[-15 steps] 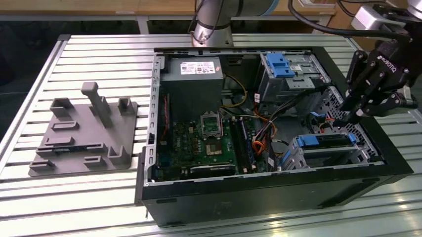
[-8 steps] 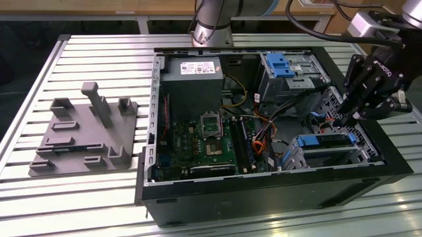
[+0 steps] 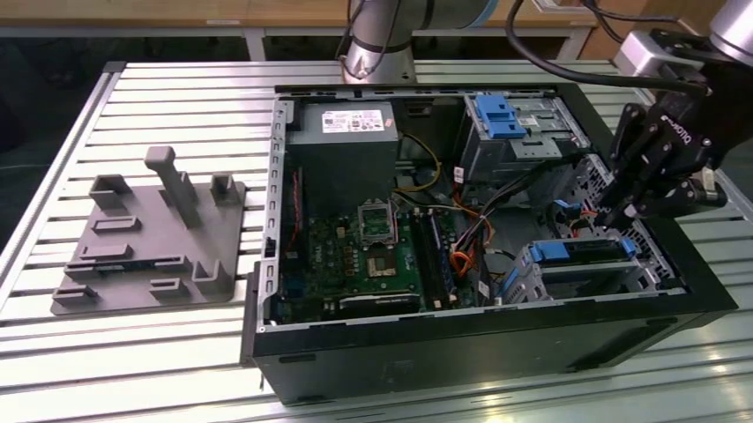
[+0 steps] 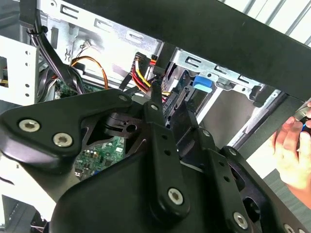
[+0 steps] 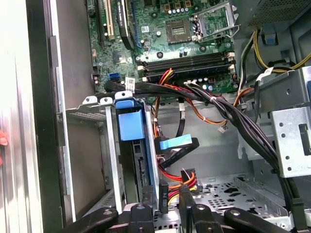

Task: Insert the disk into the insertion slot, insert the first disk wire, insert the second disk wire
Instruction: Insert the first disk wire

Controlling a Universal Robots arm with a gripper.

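Note:
The disk [image 3: 585, 253], silver with a blue carrier rail, lies inside the insertion slot [image 3: 526, 278], a low perforated metal cage at the exterior view's right of the open case. In the first wrist view the disk's blue handle [image 5: 130, 124] stands in the cage [image 5: 90, 112]. My gripper [image 3: 612, 216] hangs over the disk's far end. Its fingers [image 5: 187, 201] are part open around a black wire connector [image 5: 164, 196] with red, yellow and black leads [image 4: 141, 74], right at the disk's edge [image 4: 176, 98]. A blue flat wire [image 5: 177, 143] lies loose beside the disk.
A taller grey bay with a blue latch [image 3: 500, 115] stands behind the slot. The motherboard [image 3: 376, 256] and thick black cable bundles [image 5: 233, 116] take up the case's middle. A grey fixture plate [image 3: 153, 238] lies on the table. A person's hand [image 4: 291, 145] is outside the case wall.

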